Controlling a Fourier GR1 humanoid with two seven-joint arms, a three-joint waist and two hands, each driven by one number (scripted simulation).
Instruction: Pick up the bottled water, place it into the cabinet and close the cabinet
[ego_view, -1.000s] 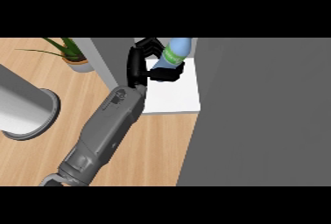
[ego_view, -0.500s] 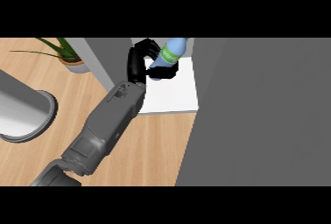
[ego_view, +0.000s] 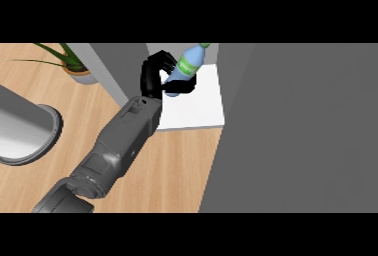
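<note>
Although only one grey forearm (ego_view: 111, 150) showed in the head view, rising from the lower left edge across the wooden counter (ego_view: 177, 165), which of the robot's arms it was could not be told from the placement alone; it is taken below as the left, and no second hand showed at all. Beside the forearm, at the view's left edge, lay a large grey cylinder (ego_view: 22, 130). Farther up, the black hand (ego_view: 159, 77) was curled round the bottled water (ego_view: 186, 67), fingers arched over one side and thumb tucked under the other, so the bottle was grasped and carried, not resting free.

The bottle hung over the white shelf (ego_view: 196, 107) of the cabinet (ego_view: 295, 125), just inside the opening between a grey upright panel (ego_view: 111, 70) on the left and the broad grey face on the right. Judged from this, the pick-up was done and the placing was under way: the bottle had not been set down or released, and the closing of the cabinet was left entirely.

Its long axis ran tilted, from lower left to upper right, with the green cap end pointing up and away toward the cabinet's back, the green label round its middle.

Farthest off, at the upper left, stood a potted plant (ego_view: 70, 62).
</note>
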